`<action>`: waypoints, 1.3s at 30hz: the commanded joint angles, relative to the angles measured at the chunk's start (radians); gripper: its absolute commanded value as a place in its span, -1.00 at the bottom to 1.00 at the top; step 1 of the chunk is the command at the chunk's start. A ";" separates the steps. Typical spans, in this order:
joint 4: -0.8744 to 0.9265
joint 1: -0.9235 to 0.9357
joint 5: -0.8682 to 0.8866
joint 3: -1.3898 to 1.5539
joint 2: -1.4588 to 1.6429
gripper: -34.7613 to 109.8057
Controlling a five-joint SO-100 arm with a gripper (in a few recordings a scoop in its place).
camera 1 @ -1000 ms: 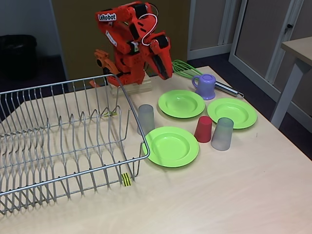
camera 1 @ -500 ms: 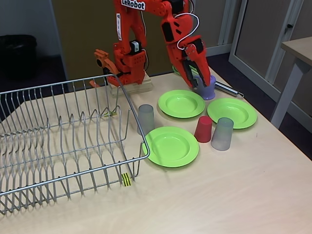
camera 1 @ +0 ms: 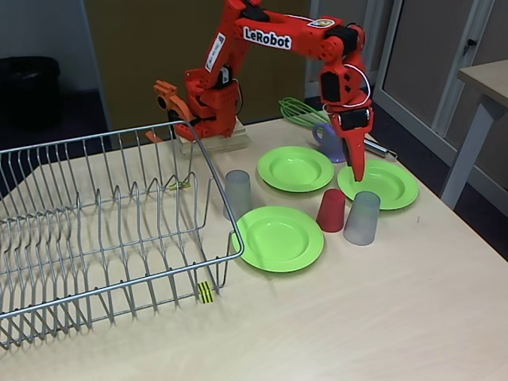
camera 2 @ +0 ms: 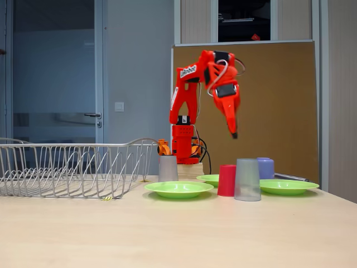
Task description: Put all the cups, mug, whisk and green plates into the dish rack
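Note:
My orange gripper [camera 1: 358,173] points straight down, partly open and empty, above the left rim of the right green plate [camera 1: 393,186]; in a fixed view the gripper [camera 2: 234,133] hangs well above the cups. Two more green plates [camera 1: 295,168] [camera 1: 279,238] lie nearby. A red cup [camera 1: 331,210] and a grey cup [camera 1: 363,218] stand just in front of the gripper, another grey cup [camera 1: 237,194] by the dish rack [camera 1: 103,230]. The purple mug [camera 1: 326,136] is partly hidden behind the arm. The green whisk [camera 1: 298,109] lies at the back. The rack holds nothing.
The arm's base stands on a wooden block [camera 1: 213,143] at the table's back edge, close to the rack's far corner. Bare tabletop [camera 1: 357,317] spreads in front of the plates. Another table [camera 1: 486,79] stands off to the right.
The arm has unfolded from its base and swung right and forward, passing over the mug to hang above the right green plate. Nothing on the table has moved.

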 commanded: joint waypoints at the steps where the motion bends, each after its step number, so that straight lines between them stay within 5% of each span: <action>1: 0.063 -0.075 0.336 -0.130 -0.063 -0.04; 5: -0.005 -0.106 0.428 -0.149 -0.120 0.01; 12: -0.161 -0.080 0.347 -0.141 -0.186 0.04; 39: -0.291 -0.028 0.247 -0.115 -0.336 -0.11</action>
